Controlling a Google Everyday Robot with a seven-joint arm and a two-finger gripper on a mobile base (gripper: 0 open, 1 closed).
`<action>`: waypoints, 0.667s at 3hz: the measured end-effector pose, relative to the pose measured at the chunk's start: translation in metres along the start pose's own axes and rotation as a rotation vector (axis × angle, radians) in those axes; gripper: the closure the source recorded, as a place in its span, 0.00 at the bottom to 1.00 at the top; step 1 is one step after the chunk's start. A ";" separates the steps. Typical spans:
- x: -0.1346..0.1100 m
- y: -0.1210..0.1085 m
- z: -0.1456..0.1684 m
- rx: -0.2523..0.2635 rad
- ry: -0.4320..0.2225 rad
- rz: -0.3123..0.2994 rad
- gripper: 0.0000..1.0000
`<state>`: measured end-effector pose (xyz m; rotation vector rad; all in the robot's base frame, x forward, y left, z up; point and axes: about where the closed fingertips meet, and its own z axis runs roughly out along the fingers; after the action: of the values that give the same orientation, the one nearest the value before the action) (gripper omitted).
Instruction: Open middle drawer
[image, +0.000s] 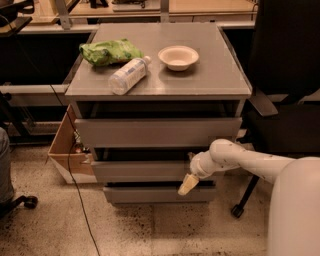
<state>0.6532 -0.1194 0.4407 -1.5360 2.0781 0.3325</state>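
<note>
The middle drawer (140, 171) sat second of three in the cabinet (215, 75). Its flat front had no handle, which is probably why the gripper (189, 184) hung at the front's upper right edge, by the gap above, where a lip might be caught. It was open, not clamped.

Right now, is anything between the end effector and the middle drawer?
Nothing: in the camera view the end effector sits at the upper edge of the middle drawer.
</note>
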 end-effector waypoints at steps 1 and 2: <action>0.013 0.013 0.016 -0.039 0.015 0.012 0.18; 0.018 0.023 0.014 -0.057 0.018 0.012 0.41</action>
<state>0.6313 -0.1191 0.4166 -1.5658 2.1091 0.3863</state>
